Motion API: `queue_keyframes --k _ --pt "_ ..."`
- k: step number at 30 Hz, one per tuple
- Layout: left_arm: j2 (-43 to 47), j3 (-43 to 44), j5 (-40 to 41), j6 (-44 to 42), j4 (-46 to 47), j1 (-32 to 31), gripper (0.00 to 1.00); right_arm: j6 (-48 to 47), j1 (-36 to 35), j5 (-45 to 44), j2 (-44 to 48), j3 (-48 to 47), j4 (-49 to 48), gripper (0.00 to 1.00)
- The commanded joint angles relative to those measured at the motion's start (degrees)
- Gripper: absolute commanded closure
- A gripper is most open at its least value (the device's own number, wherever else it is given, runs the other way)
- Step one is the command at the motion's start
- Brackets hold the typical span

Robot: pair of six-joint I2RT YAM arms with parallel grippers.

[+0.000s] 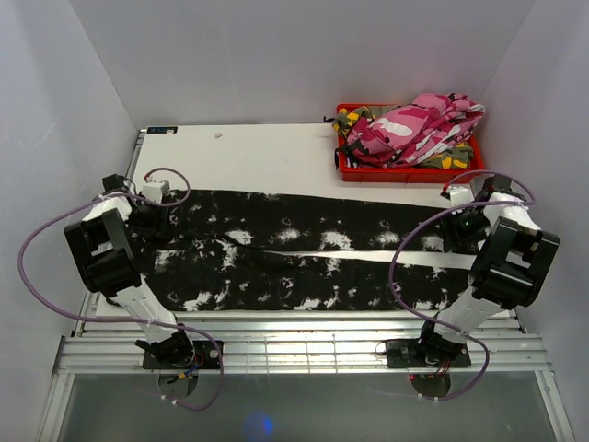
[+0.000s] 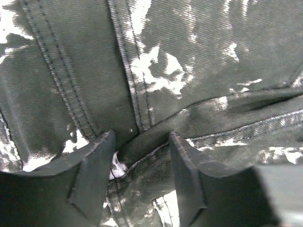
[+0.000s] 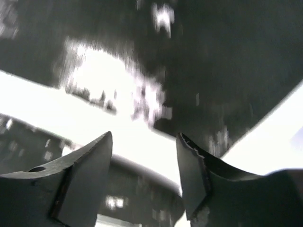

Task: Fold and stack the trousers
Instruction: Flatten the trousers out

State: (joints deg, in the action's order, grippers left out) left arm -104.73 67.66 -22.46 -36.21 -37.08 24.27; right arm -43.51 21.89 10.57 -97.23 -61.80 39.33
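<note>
Black white-splotched cloth trousers [image 1: 313, 216] flat across white counter [image 1: 239, 157]. Left gripper [image 2: 142, 137] half-wide, straddling waist-end ridge; right gripper [image 3: 144, 135] half-wide above leg end, empty. Pinch both ends evenly, lift together, avoid skewed fold.

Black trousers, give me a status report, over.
Left end effector open, straddling a cloth fold. Right end effector open, over cloth. Black trousers spread out, unfolded. Nothing on top.

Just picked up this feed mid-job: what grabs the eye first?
The black white-splotched trousers lie stretched flat across the whole table, with the left gripper and right gripper at opposite ends, jaws apart. Next comes the red bin in the far right corner, heaped with pink camouflage trousers.
</note>
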Motion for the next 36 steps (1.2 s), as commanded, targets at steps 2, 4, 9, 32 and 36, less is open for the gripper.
queue_keyframes --k 2,4,9,32,36 --pt "6.3 -0.7 -0.1 0.8 -4.8 0.4 0.37 -5.5 0.9 0.4 7.7 -6.6 12.3 0.36" --pt "8.7 0.1 -0.7 1.5 -5.5 0.4 0.36 -7.7 0.9 0.7 10.1 -6.2 16.1 0.36" --pt "12.7 -0.5 -0.7 1.1 -9.0 0.4 0.35 -12.6 1.0 1.0 13.6 1.2 19.6 0.43" --pt "-14.9 40.6 -13.8 -23.3 -17.6 1.3 0.37 -16.2 -0.9 8.2 6.0 -4.0 12.6 0.36" --pt "-20.6 46.2 -16.4 -34.4 -19.0 1.3 0.38 -18.7 -0.9 11.1 6.4 -11.1 15.5 0.24"
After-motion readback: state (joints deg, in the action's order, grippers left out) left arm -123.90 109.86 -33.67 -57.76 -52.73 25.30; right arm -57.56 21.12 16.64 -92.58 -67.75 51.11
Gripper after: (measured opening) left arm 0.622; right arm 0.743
